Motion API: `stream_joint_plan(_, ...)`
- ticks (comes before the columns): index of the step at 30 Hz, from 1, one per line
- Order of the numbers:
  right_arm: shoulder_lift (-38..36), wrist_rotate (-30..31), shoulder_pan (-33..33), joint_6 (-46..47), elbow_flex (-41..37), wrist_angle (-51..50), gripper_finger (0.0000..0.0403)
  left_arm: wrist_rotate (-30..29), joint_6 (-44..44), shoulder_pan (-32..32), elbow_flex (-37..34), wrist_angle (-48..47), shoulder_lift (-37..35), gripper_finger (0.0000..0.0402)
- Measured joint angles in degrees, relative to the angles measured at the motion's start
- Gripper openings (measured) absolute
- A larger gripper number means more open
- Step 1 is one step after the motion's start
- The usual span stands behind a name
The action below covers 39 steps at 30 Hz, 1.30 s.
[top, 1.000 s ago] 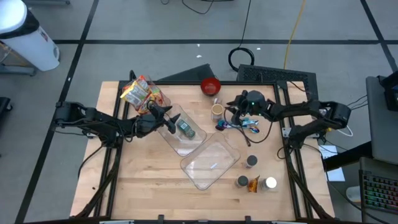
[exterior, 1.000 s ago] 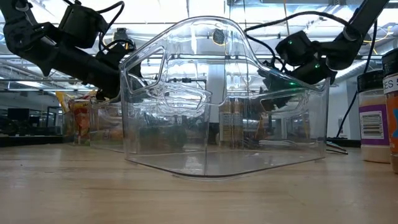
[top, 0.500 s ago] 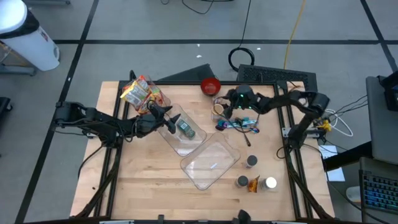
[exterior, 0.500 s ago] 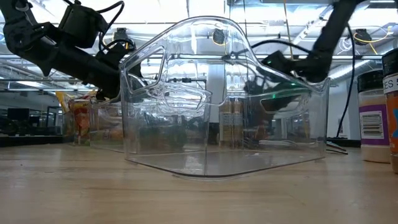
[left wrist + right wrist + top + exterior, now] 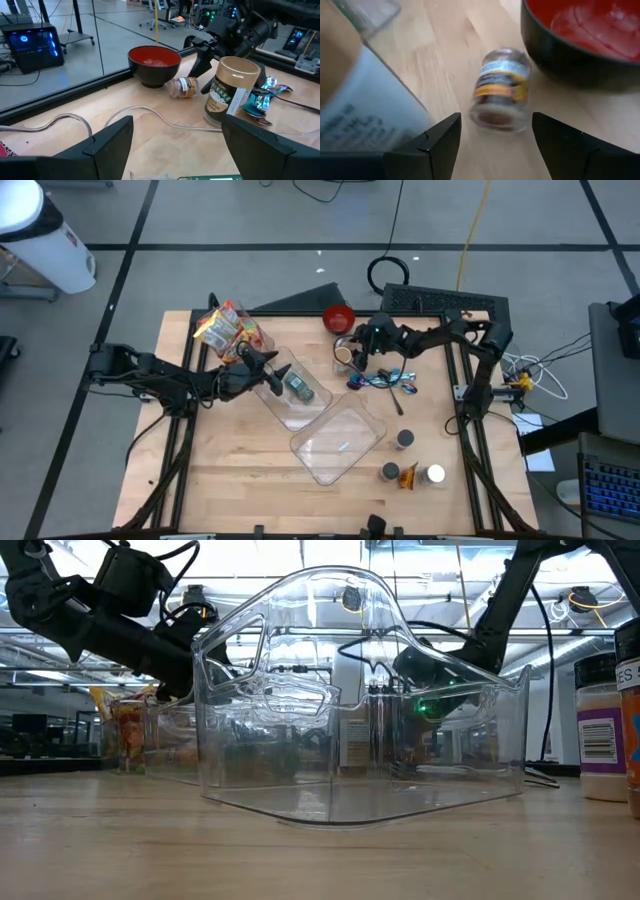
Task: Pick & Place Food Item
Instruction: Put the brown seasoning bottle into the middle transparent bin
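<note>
Orange-labelled small jar (image 5: 501,90) lies toppled beside the red bowl (image 5: 585,35); we see our right gripper (image 5: 492,137) spread wide before it, left gripper (image 5: 175,145) wide too.

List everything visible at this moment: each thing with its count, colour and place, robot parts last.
Red bowl: one, red inside and dark outside, far edge of the table.
Small jar: one, clear with an orange label, lying on its side beside the bowl.
Tan canister: one, tan with a dark label, upright near the small jar.
Shiny wrappers: a small heap, blue and purple, beside the canister.
Clear bins: two, transparent, mid-table; the one nearer the left arm holds a green-labelled item.
Snack bags: a bundle, yellow and red, far left corner.
Spice containers: about three, dark and white lids, near right.
Table: one, light wood.
Left gripper: open, at the bin.
Right gripper: open, over the small jar.
</note>
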Motion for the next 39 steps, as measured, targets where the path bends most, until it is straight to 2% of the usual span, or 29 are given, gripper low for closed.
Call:
stream_joint_plan(3,-0.7,-1.5,0.9,0.0,0.0,-0.3,0.0236,0.0,0.0,0.0,0.0,0.0,0.0,0.0306)
stream_joint_plan(24,-1.7,-0.9,8.7,0.4,0.0,-1.6,0.0242,0.1,0.0,0.0,0.0,0.0,0.0,0.0306)
stream_joint_plan(29,-1.7,6.3,9.3,0.4,0.0,-1.6,0.0251,0.1,0.0,0.0,0.0,0.0,0.0,0.0306)
stream_joint_plan(33,-1.8,9.4,9.3,0.7,0.0,-1.2,0.0263,0.1,0.0,0.0,0.0,-0.1,0.0,0.0306)
stream_joint_plan(39,-2.7,8.3,9.3,4.4,1.2,-1.6,0.0287,0.1,0.0,0.0,0.0,0.0,0.0,0.0306)
